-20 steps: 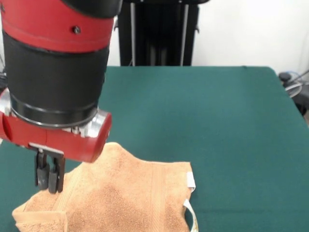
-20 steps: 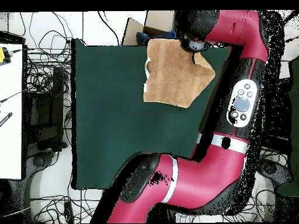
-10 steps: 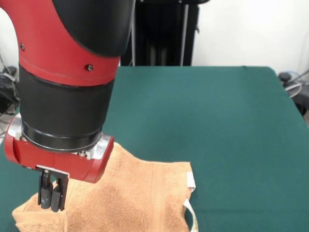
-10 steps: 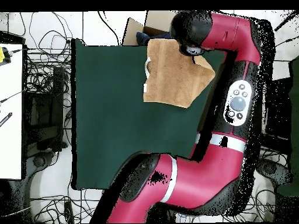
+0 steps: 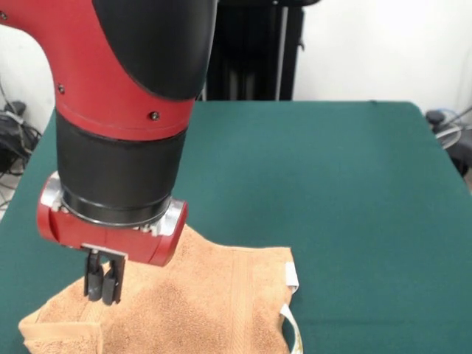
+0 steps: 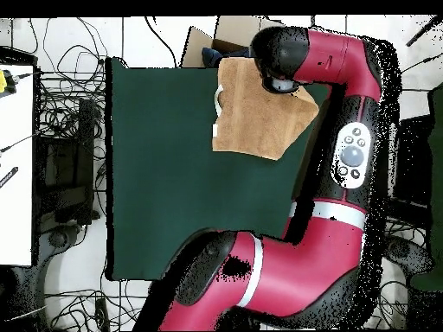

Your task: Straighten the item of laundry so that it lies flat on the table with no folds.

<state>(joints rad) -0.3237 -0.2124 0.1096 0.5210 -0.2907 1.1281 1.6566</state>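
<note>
The peach-orange towel point(image 5: 199, 302) lies at the table's near edge in the front view, mostly flat, with a corner pointing away under the wrist and a doubled-over corner point(image 5: 63, 335) at the lower left. Its white tags point(image 5: 292, 277) sit on the right edge. My gripper point(image 5: 103, 289) points straight down with its fingers point(image 5: 94, 280) pressed together. The tips are well above the towel's left part, with no cloth between them. In the overhead view the towel point(image 6: 255, 117) lies at the top edge of the green table point(image 6: 173, 173), and my wrist hides the gripper.
The green table point(image 5: 317, 177) stretches far behind and to the right of the towel. The black pedestal point(image 5: 243, 48) stands at the far side. Cables point(image 5: 446, 125) hang off the right edge. In the overhead view a cardboard box point(image 6: 229, 30) lies just beyond the towel's edge.
My arm and gripper have shifted to the right over the towel in the front view, and are now lower. The towel's shape has not changed.
</note>
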